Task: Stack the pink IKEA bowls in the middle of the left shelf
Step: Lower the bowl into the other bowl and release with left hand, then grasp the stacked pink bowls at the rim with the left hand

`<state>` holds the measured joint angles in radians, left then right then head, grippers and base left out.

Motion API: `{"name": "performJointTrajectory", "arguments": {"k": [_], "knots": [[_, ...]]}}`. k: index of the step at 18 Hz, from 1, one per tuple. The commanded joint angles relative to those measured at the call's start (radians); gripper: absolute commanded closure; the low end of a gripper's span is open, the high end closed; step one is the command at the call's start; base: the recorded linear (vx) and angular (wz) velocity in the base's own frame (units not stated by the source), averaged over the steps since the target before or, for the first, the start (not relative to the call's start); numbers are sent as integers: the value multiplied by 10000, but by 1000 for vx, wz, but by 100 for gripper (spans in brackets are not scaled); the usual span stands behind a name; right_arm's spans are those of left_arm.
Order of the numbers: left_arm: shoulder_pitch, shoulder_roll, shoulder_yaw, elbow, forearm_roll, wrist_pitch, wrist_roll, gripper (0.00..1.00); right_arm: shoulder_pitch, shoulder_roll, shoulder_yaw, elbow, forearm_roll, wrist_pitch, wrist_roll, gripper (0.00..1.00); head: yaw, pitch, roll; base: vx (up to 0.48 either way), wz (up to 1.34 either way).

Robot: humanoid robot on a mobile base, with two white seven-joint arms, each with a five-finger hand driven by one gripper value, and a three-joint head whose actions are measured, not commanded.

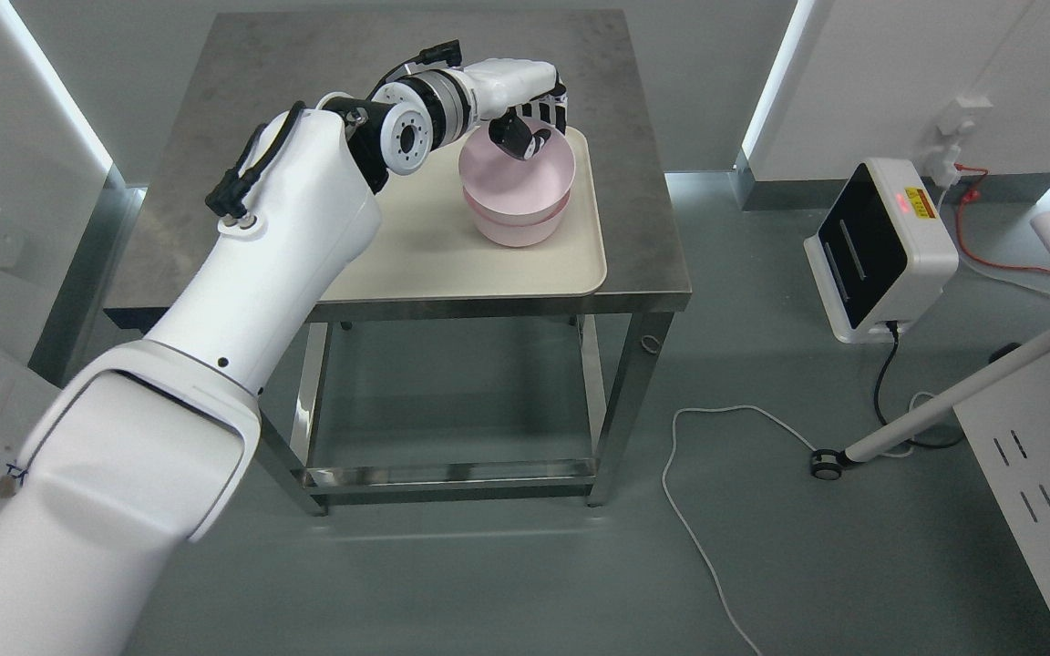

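Two pink bowls (518, 189) sit stacked, one nested in the other, on a cream tray (452, 255) on a steel table (242, 118). My left arm reaches in from the lower left across the tray. My left hand (530, 123) is at the far rim of the top bowl, with its dark thumb inside the bowl and its fingers outside the rim. The thumb is visible in front of the hand. My right arm is out of view.
A white box-shaped device (880, 251) with a cable stands on the floor at the right. A white cable (698, 510) trails over the floor. A white wheeled stand leg (944, 401) and a white perforated panel (1044, 474) are at the lower right.
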<state>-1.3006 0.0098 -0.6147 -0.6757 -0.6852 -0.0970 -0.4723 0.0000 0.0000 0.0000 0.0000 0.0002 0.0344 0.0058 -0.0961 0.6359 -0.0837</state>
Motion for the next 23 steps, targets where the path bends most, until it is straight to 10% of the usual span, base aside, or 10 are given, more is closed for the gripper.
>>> {"name": "performJointTrajectory", "arguments": {"k": [1, 8, 14, 20, 23], "knots": [[-110, 76, -173, 237, -36, 3, 152, 98, 291, -175, -107, -337, -2, 9, 3, 0, 0, 0, 0, 0, 0], [-95, 76, -219, 253, -311, 3, 106, 79, 291, -175, -107, -337, -2, 9, 3, 0, 0, 0, 0, 0, 0], [-95, 190, 697, -327, -373, -119, 45, 15, 291, -175, -107, -337, -2, 9, 3, 0, 0, 0, 0, 0, 0], [898, 1083, 5863, -4051, -281, -1112, -3105, 15, 291, -175, -123, -337, -2, 9, 3, 0, 0, 0, 0, 0, 0], [2645, 1007, 6407, -5755, -266, -2402, -4249, 15, 291, -175, -108, -337, -2, 9, 3, 0, 0, 0, 0, 0, 0]]}}
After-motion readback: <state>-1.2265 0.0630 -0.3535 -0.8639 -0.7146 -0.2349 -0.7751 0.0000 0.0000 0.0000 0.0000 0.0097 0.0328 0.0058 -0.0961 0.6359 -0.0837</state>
